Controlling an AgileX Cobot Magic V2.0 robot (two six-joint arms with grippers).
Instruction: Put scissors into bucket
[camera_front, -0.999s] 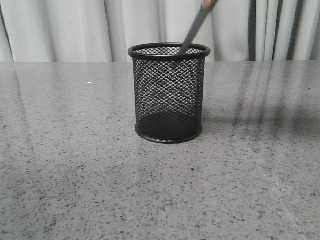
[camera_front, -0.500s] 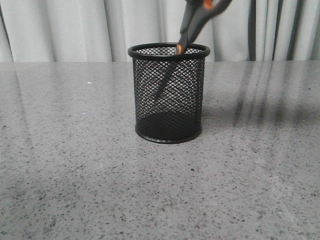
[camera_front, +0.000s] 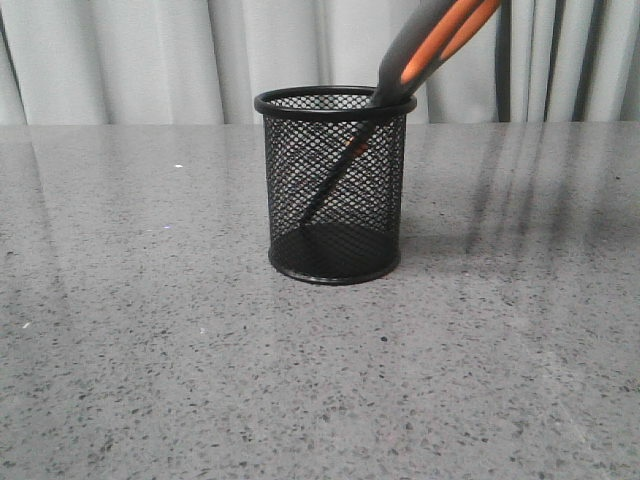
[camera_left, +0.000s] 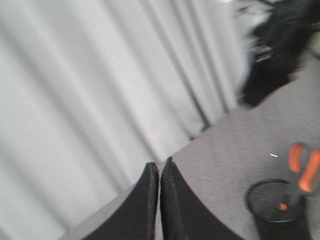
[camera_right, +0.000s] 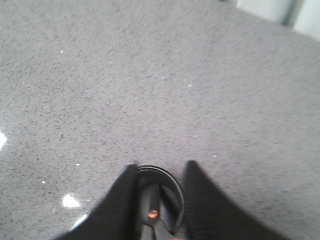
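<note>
The black mesh bucket stands upright mid-table. The scissors are inside it, blades down towards the base. They lean on the right side of the rim, and the grey and orange handles stick out above it. In the right wrist view my right gripper is open, straight above the bucket, with the scissors' orange pivot showing between the spread fingers. My left gripper is shut and empty, well away from the bucket and scissors. Neither gripper shows in the front view.
The grey speckled tabletop spreads all round the bucket. A pale curtain hangs behind the table's far edge. My dark right gripper is above the table in the left wrist view.
The scissors have dropped deeper into the bucket, from tip just over the rim to blades near the base. The handles have come into the front view, and the bucket has shifted slightly left.
</note>
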